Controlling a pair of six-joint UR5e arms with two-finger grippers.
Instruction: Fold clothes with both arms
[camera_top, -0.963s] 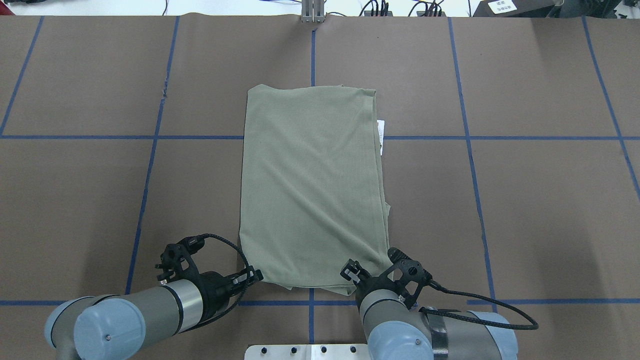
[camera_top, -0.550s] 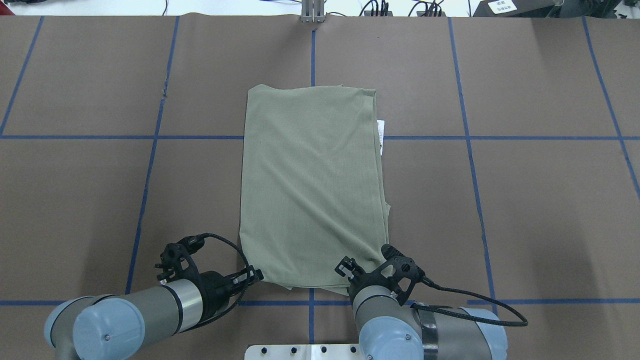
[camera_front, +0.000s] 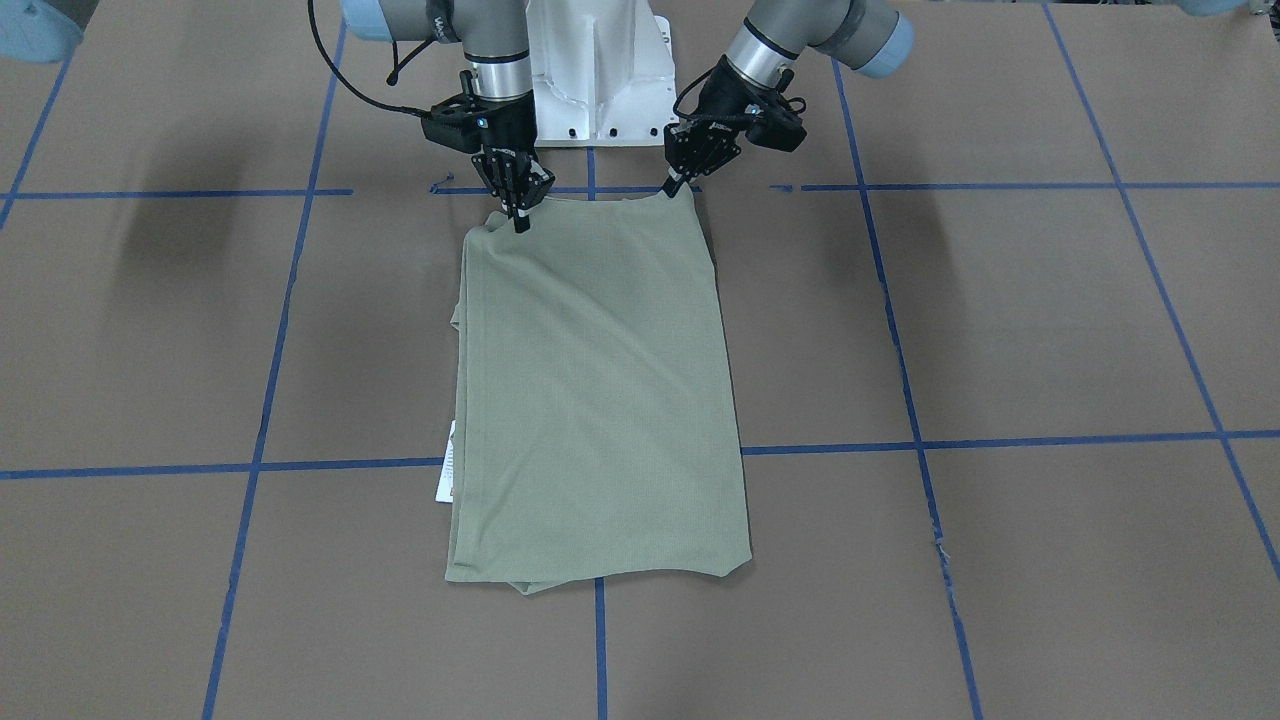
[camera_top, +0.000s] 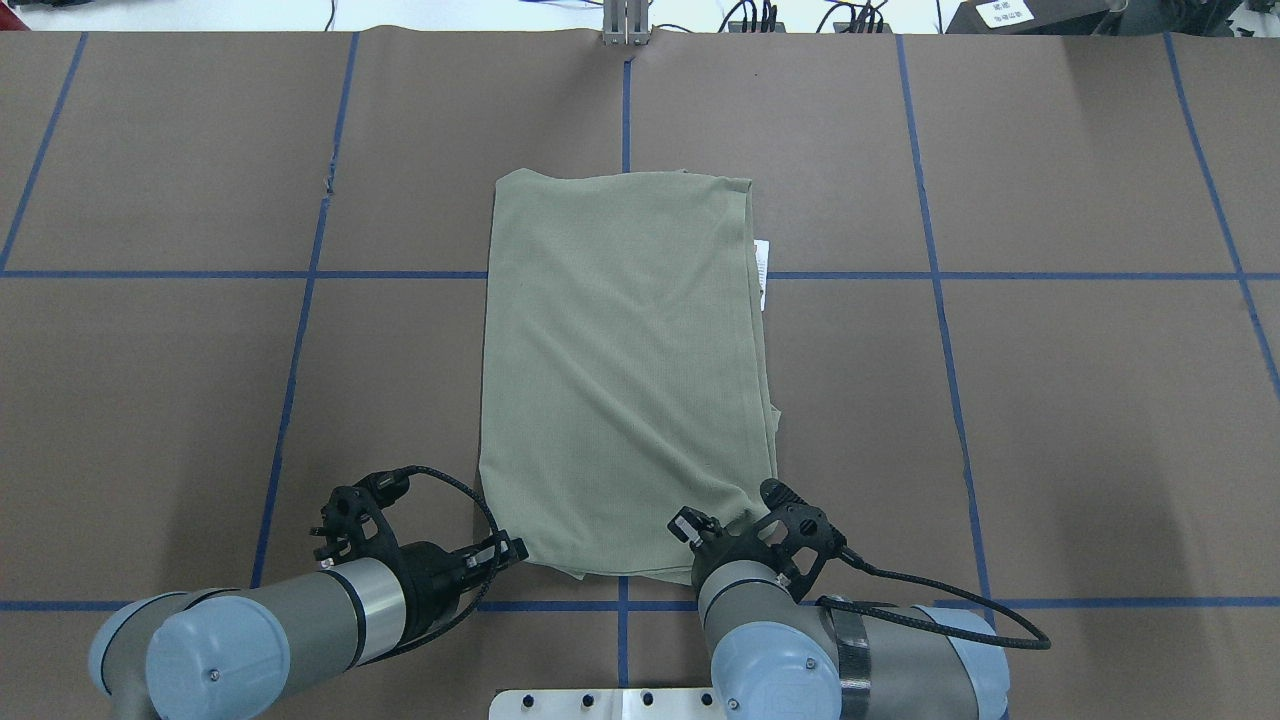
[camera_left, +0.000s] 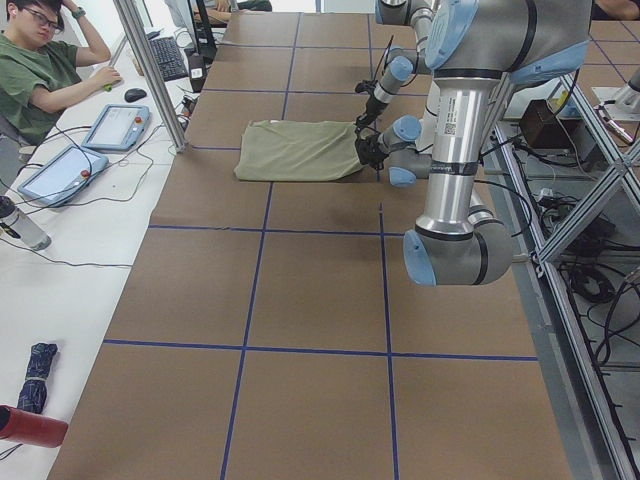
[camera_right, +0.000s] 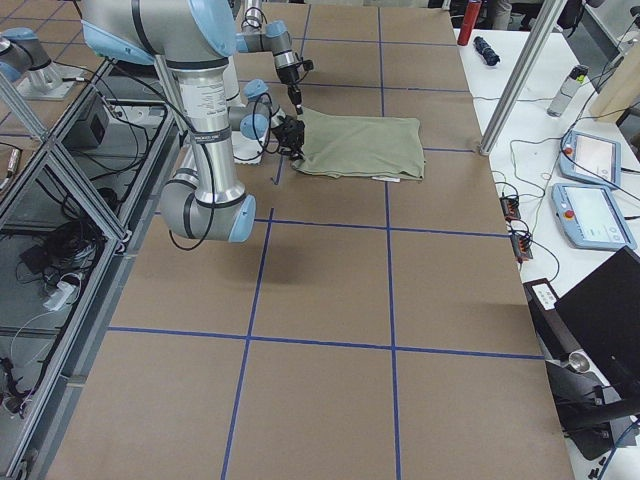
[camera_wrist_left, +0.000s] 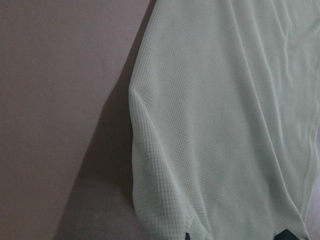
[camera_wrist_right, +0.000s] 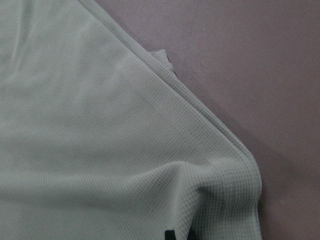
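Two corners of the folded shirt (camera_front: 600, 400), flat on the bench (camera_front: 1000, 320) just before the pedestal (camera_front: 600, 70), were engaged: the left fingers pinched cloth, the right fingers (camera_front: 517, 205) were still closing on puckered cloth, so an uneven lift risked one corner slipping and the layers spilling.
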